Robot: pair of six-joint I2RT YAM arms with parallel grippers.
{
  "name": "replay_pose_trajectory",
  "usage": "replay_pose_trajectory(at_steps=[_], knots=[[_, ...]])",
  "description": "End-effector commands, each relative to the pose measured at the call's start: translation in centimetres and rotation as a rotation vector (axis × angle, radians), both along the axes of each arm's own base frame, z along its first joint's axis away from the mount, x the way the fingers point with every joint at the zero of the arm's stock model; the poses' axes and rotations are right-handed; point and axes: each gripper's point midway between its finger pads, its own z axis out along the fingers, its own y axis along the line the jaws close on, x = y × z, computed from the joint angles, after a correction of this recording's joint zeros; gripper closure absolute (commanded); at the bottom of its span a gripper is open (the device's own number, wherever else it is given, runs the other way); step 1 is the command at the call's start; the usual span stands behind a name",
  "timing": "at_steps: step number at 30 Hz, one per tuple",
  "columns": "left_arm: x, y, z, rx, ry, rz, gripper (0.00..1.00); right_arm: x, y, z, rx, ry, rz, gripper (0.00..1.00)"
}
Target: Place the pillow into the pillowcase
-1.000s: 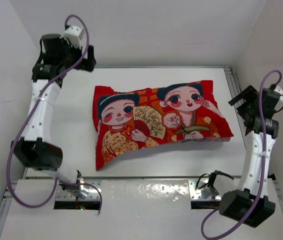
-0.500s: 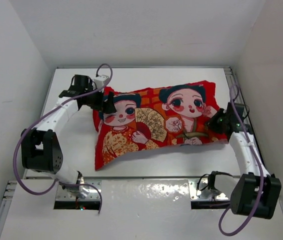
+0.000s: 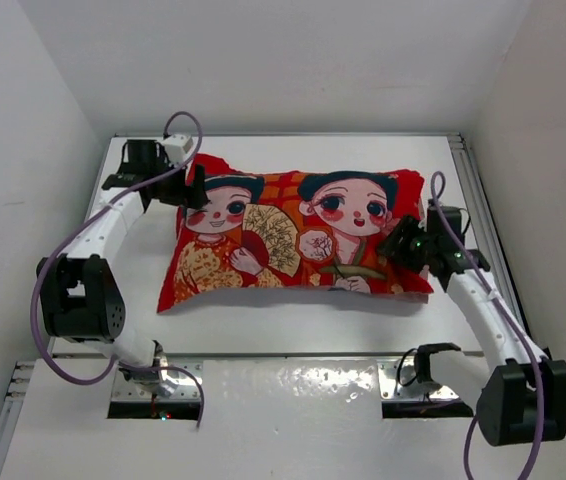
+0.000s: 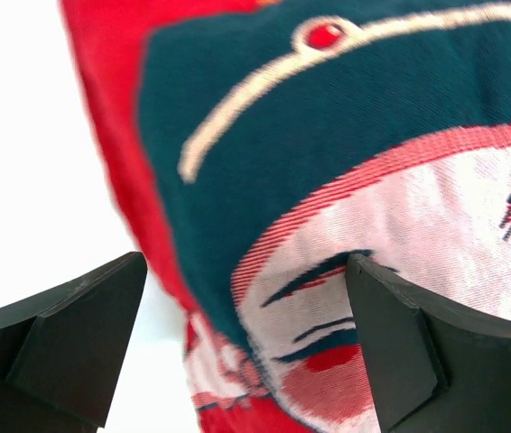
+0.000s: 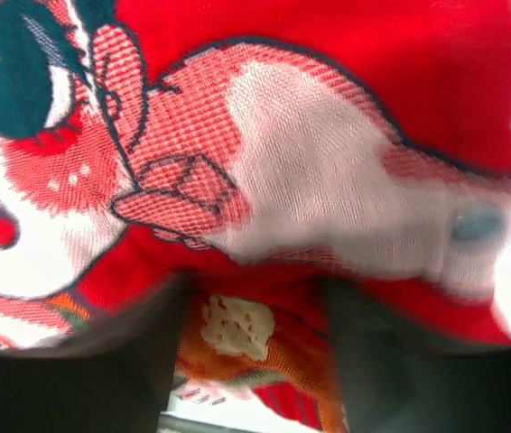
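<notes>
Jaws of the left gripper (image 4: 244, 298) are spread at the far-left corner of the pillowcase (image 3: 293, 235); those of the right gripper (image 5: 255, 356), blurred at its right end, are about half open. The cover is laid plump on the tabletop (image 3: 263, 330) with no pillow showing, so both ends are best tugged gently and evenly.

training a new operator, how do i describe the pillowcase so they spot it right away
Look at the white table in the top view: the pillowcase lies across its middle. It alone is red-orange fabric, printed with two cartoon children and a fan.
</notes>
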Motion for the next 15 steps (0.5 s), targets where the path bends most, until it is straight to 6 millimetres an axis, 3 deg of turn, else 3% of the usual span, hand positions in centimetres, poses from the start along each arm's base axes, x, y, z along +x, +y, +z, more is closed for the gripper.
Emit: replay_pose_trajectory(at_steps=[1, 2, 3, 5, 8, 12, 15], knots=[[1.4, 2.6, 3.8, 0.052, -0.097, 0.072, 0.09, 1.5, -1.2, 5.0, -0.016, -0.066, 0.018, 0.34], [1.4, 3.0, 4.1, 0.054, -0.100, 0.081, 0.08, 1.6, -2.9, 5.7, -0.066, -0.073, -0.011, 0.18], [1.2, 3.0, 4.4, 0.050, -0.101, 0.082, 0.08, 2.2, -4.2, 7.5, -0.090, -0.106, -0.044, 0.13], [1.1, 2.9, 5.1, 0.036, -0.109, 0.079, 0.08, 2.0, -5.7, 8.7, -0.122, -0.113, -0.079, 0.03], [0.7, 2.4, 5.6, 0.009, -0.113, 0.062, 0.07, 3.8, -7.3, 11.0, -0.096, -0.200, -0.147, 0.01], [0.5, 1.8, 4.5, -0.005, -0.088, 0.050, 0.07, 6.9, -7.0, 10.1, 0.023, -0.186, -0.138, 0.01], [0.0, 1.2, 3.3, -0.019, -0.063, 0.052, 0.07, 8.2, -7.0, 6.6, 0.003, -0.098, -0.148, 0.01]])
